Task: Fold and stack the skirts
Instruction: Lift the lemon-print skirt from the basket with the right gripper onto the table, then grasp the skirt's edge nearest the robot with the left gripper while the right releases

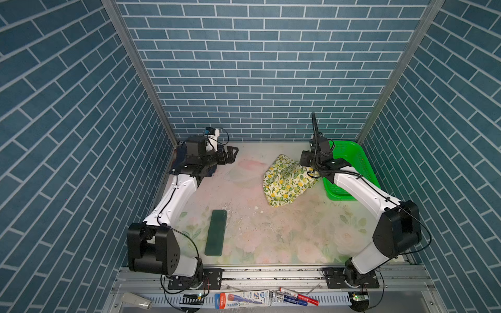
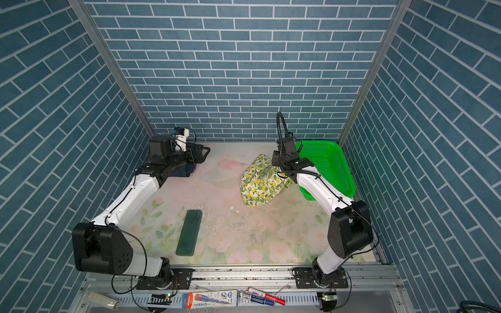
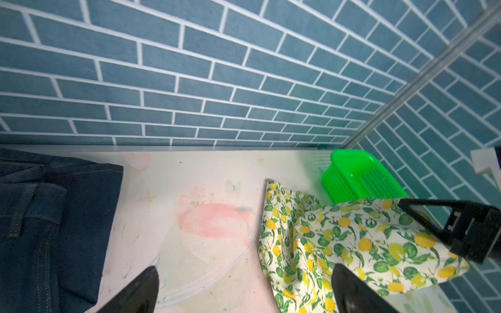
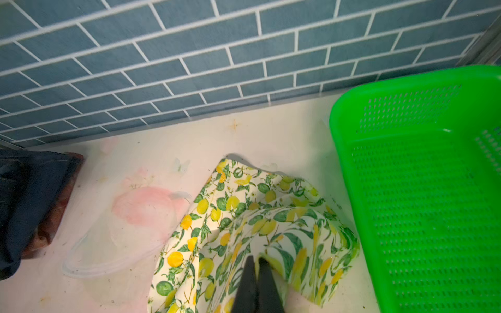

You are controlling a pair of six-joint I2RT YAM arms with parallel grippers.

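Note:
The lemon-print skirt lies crumpled on the table beside the basket. My right gripper is shut on a raised fold of the lemon-print skirt. At the back left, the dark blue denim skirt lies folded on top of the rust-red plaid skirt, of which only an edge shows. My left gripper hovers open just right of that pile. It holds nothing, and the lemon-print skirt lies beyond one finger.
A green mesh basket stands in the back right corner against the walls. A flat dark green pad lies near the front left. Brick-pattern walls close in three sides.

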